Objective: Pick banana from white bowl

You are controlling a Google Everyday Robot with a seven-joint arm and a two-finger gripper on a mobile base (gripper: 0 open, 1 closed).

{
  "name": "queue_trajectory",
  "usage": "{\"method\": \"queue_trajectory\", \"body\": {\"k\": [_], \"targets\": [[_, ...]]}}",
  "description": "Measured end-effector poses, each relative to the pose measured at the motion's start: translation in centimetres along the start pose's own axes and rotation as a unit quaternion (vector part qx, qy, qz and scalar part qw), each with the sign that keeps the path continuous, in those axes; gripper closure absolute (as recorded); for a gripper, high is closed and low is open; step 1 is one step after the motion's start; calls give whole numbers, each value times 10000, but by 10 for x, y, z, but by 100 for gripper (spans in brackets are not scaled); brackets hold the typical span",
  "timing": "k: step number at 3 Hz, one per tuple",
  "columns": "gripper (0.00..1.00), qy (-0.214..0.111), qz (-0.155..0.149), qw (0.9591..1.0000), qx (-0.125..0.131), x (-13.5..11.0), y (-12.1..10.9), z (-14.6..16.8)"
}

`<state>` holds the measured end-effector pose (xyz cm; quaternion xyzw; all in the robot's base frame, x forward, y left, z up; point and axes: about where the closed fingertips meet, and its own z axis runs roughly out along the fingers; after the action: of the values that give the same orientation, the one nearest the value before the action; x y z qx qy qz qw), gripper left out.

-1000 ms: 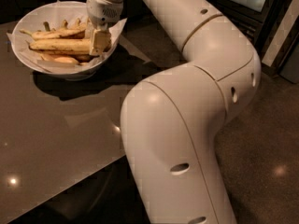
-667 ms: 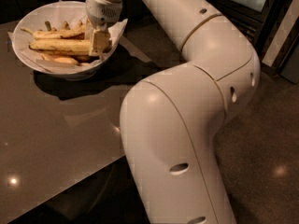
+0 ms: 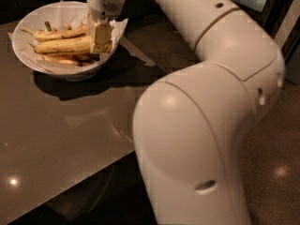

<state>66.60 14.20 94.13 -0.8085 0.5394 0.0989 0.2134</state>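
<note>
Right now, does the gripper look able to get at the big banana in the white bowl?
Probably yes. The gripper is low inside the white bowl, right at the banana's right end. Nothing lies over that banana; the slimmer banana sits just behind it, out of the way.

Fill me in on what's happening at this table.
The robot's arm reaches across the dark table to the white bowl at its far left. The gripper is down inside the bowl, at the right end of the banana, the big speckled one. That banana is in the gripper's hold, its right end starting to lift, with a slimmer banana just behind it.
</note>
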Motion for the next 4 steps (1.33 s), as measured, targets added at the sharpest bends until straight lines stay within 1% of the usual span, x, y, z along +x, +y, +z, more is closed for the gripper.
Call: {"method": "queue_trajectory", "body": {"k": [1, 2, 3, 4], "targets": [[100, 62, -110, 9993, 351, -11, 6, -29], [100, 61, -126, 9991, 389, -13, 7, -33], [100, -104, -219, 9982, 550, -22, 2, -40], [100, -287, -222, 9967, 728, -34, 12, -56]]}}
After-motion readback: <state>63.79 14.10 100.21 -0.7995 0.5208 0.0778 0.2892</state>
